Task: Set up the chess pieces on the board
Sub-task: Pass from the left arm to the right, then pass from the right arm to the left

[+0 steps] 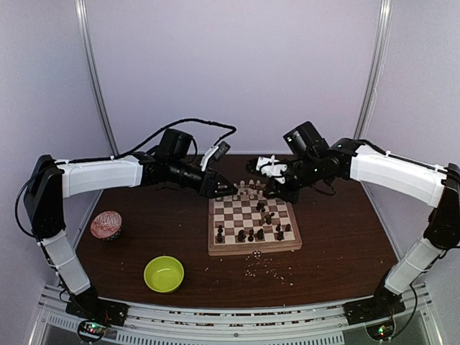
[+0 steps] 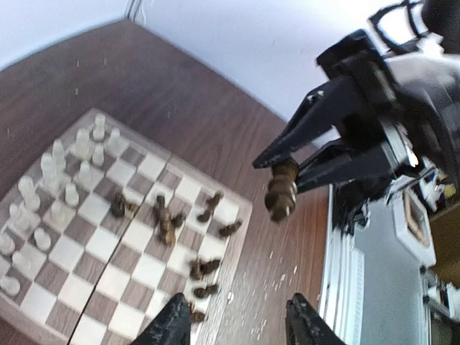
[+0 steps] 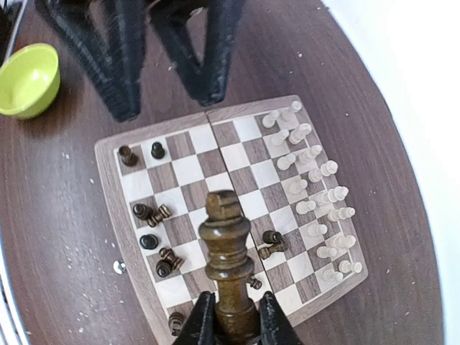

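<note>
– Above board (image 3: 106,188), dark half: right gripper (image 3: 236,315) pinching a dark king-or-queen (image 3: 226,251) by its base. Orientation?
– Long axis in line w/ fingers (image 3: 203,321), head pointing away from them. Meanwhile left gripper (image 2: 237,322) spread, empty
– Risks?
– Probably: base-only pinch lets it pivot or slip; lowering among toppled dark pieces (image 3: 152,213) may scatter them, e.g. into cream pieces (image 3: 316,192); left gripper sits near, so a bump is possible

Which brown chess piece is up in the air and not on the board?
The tall brown piece pinched in the right gripper, held above the board. The other brown pieces stand or lie on the squares.
</note>
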Robot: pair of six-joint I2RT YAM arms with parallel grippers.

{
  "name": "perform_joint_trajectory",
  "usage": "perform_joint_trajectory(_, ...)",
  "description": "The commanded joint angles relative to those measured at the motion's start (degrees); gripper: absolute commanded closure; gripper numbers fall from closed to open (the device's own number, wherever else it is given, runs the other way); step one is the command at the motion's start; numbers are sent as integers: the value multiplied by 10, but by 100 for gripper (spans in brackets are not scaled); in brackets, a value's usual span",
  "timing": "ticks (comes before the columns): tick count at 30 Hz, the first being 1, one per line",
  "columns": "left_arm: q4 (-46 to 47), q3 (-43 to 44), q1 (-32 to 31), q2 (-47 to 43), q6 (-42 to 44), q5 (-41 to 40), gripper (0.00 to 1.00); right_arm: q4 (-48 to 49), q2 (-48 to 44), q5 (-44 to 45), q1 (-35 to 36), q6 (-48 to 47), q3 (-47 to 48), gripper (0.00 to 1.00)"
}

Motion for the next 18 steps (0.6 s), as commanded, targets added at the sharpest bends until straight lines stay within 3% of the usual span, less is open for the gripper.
perform_joint_trajectory(1, 258, -39, -8, -6, -126, 5, 51, 53, -24, -144, -43, 136, -20, 91)
perform_joint_trajectory(11, 286, 16, -33, 46, -163, -4, 49, 59, -15, -182, -54, 159, -21, 90)
perform_joint_trajectory(18, 282, 27, -36, 56, -165, 18, 59, 63, -15, -179, -56, 162, -24, 90)
